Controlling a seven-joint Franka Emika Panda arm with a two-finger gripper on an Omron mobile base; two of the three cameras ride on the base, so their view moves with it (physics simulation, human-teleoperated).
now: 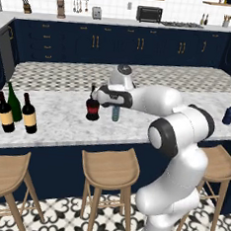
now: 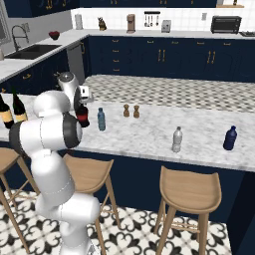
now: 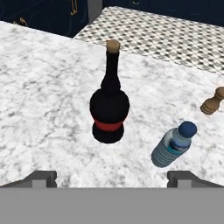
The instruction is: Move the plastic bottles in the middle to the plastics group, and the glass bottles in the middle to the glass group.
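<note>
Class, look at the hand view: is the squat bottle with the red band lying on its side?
No, the squat bottle stands upright on the marble counter, cork uppermost.

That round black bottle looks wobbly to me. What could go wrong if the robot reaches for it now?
The squat dark bottle with a red band is wide in the body, so the open gripper might clip it and tip it instead of straddling it. The small pale-blue plastic bottle stands close beside it and could get knocked over. A topple might also roll toward the wooden shakers.
</note>
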